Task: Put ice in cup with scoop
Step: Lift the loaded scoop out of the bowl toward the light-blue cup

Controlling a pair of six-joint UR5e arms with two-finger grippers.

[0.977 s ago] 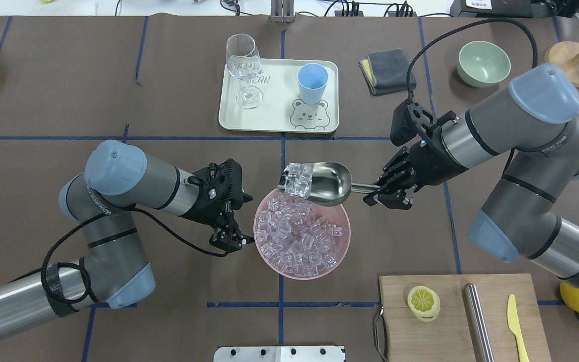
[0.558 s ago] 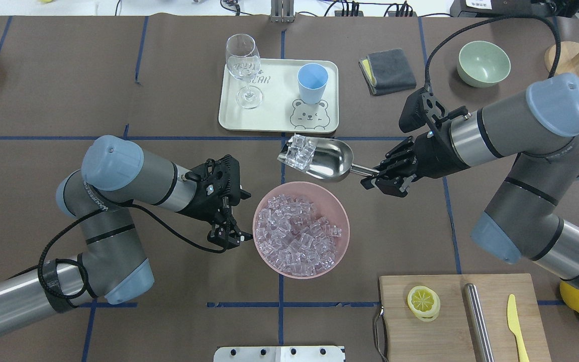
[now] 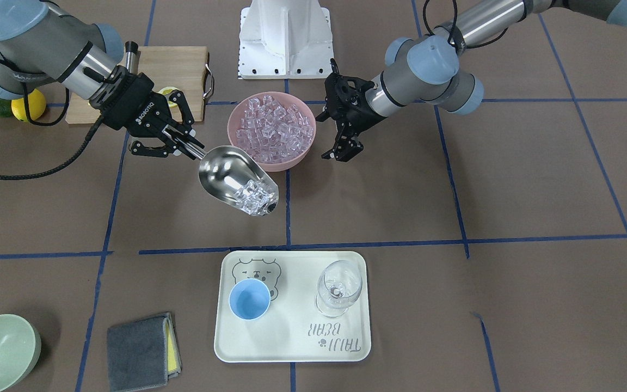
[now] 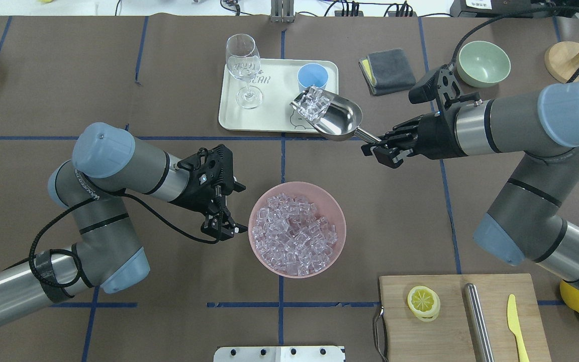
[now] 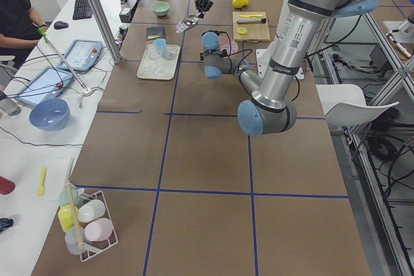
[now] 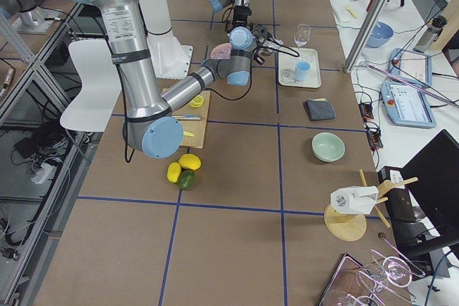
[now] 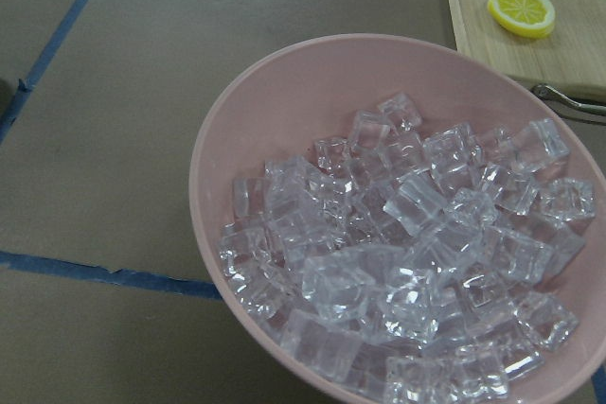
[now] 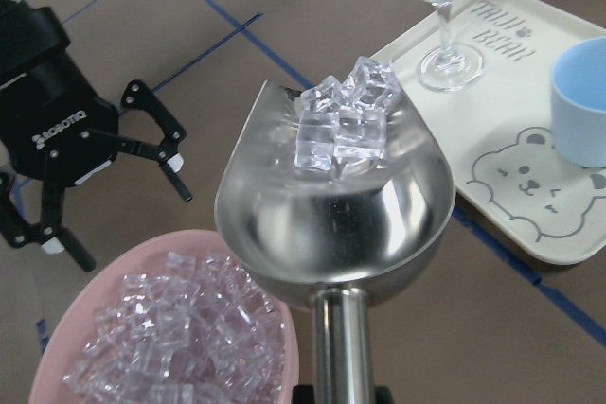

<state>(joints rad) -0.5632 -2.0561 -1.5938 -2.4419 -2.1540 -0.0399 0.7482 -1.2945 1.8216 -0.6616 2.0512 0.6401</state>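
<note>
My right gripper (image 4: 377, 146) is shut on the rod handle of the steel scoop (image 4: 339, 119), also seen in the front view (image 3: 232, 174) and the right wrist view (image 8: 331, 224). The scoop is held in the air over the tray's near edge. Several ice cubes (image 4: 314, 103) sit at its front lip (image 8: 346, 115). The light-blue cup (image 4: 312, 76) stands upright on the white tray (image 4: 274, 113), just beyond the scoop's tip. The pink bowl (image 4: 336, 205) holds many ice cubes (image 7: 407, 253). My left gripper (image 4: 221, 227) is open and empty beside the bowl's left rim.
A clear stemmed glass (image 4: 243, 70) stands on the tray left of the cup. A grey cloth (image 4: 387, 70) and a green bowl (image 4: 484, 63) lie at the far right. A cutting board (image 4: 450, 327) near the front right holds a lemon slice, steel cylinder and yellow knife.
My right gripper has carried the scoop with its ice away from above the pink bowl to the tray's near edge by the cup. My left gripper has drawn back slightly.
</note>
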